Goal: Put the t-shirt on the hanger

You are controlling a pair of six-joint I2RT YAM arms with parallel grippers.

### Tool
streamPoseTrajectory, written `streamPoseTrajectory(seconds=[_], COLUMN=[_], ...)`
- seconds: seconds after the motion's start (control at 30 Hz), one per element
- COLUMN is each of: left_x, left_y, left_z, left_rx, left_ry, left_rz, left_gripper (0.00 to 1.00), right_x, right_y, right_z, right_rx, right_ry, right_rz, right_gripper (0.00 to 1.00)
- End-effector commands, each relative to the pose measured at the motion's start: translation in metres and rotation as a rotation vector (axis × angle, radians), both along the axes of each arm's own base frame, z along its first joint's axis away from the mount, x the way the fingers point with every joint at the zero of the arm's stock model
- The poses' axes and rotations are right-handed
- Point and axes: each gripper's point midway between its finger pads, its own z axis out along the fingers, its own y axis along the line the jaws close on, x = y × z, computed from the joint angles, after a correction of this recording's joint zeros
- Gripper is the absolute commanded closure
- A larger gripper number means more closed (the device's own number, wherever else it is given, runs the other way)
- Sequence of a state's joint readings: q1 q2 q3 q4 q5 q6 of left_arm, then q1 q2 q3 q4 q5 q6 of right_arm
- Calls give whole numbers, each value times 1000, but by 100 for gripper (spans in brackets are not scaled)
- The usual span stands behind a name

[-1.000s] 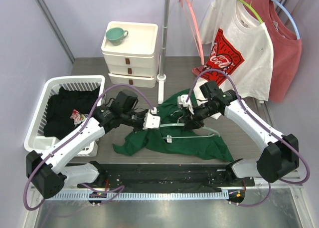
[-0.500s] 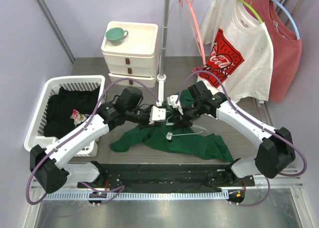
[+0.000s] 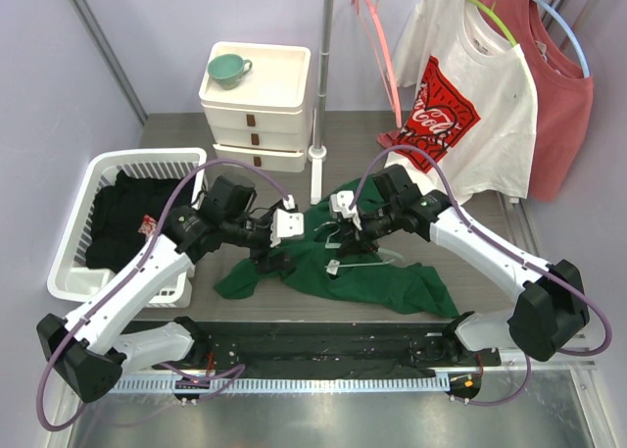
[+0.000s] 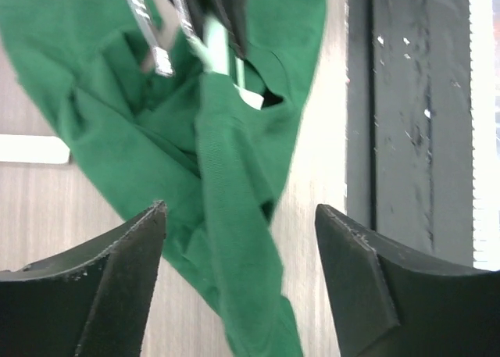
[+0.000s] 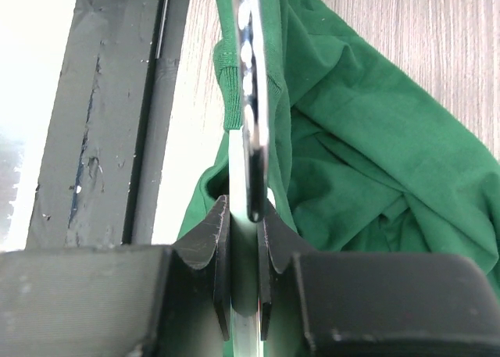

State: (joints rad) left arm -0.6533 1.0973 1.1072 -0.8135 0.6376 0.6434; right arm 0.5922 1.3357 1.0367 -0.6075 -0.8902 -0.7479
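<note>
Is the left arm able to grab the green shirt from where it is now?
Probably yes. The left gripper is open, and the t-shirt lies right in front of its fingers with nothing between them. The right gripper, shut on the hanger, sits farther along the cloth.

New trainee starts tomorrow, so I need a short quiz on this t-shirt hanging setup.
1. True or false: the left hand grips the t-shirt.
2. The right hand holds: A) the hanger, B) a drawer, C) a basket?
3. What sits on the white drawers?
Key: 1 false, its jaws stand open. 2 A. 3 A green cup.
</note>
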Motion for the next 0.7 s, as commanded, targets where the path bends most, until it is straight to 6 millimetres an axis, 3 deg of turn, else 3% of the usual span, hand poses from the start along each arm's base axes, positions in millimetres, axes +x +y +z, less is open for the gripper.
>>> streamPoseTrajectory(seconds=[0.0,0.17,0.23,0.33,0.37,0.47,0.5,0.53,0.6,0.67], left_x=[-1,19,19,12,9,-1,-4,-7,-13,-22], left_y=[-2,-20,-25,-34,-35,-31,-27,-22,-16,-10], left_z=[-7,-13,-20,-28,-30,-34,-31,-38,-39,-42], left_rx=[28,14,22,30,31,31,25,35,38,36], left_ry=[34,-32,-25,6,13,-2,-30,-47,-70,-99], left_rz=[-20,-12,-27,-58,-70,-123,-135,-154,-172,-207], left_gripper=[20,23,29,56,73,100,100,100,100,100], right_x=[5,-3,-6,-9,-11,4,5,-2,1,-3], right_y=[16,25,26,29,28,25,20,11,-18,-32], right_z=[34,42,43,46,50,56,59,57,56,58], right_rx=[115,122,120,121,126,93,80,65,55,65], right_ry=[-85,-105,-117,-126,-112,-70,28,113,238,320], right_rz=[38,67,73,71,56,-76,-158,-170,-274,-315], right_gripper=[99,99,99,99,98,68,45,33,15,8])
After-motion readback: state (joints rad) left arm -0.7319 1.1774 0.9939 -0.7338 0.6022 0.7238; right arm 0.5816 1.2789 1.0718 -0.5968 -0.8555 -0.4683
